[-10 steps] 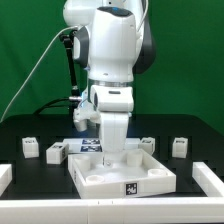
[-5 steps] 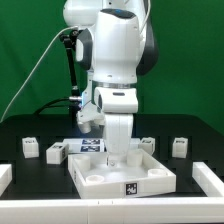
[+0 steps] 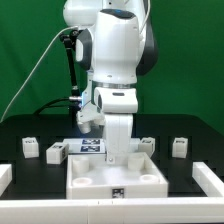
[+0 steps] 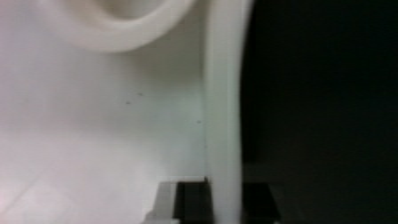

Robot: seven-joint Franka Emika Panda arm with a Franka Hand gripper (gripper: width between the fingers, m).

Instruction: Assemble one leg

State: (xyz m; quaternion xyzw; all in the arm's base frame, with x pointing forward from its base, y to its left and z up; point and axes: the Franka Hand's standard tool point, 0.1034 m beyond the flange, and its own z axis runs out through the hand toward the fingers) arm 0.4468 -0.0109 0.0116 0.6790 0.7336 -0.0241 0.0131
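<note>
The large white panel (image 3: 92,185) with a raised rim lies on the black table, square to the camera. My gripper (image 3: 122,152) reaches down onto its back rim. In the wrist view the panel (image 4: 107,120) fills the left of the frame, and its thin rim runs between my two dark fingers (image 4: 189,205). The gripper (image 4: 222,205) is shut on that rim. Several small white legs with marker tags stand on the table behind the panel: two on the exterior view's left (image 3: 29,147) (image 3: 56,152) and two on the right (image 3: 148,145) (image 3: 180,146). None is held.
The marker board (image 3: 90,146) lies behind the panel, under the arm. White blocks sit at the table's left edge (image 3: 5,176) and right edge (image 3: 211,178). A round socket (image 4: 121,18) shows in the panel's corner in the wrist view.
The panel has turned and slid toward the camera with the gripper on its rim. It now lies square to the camera, and its front tag has moved left and down.
</note>
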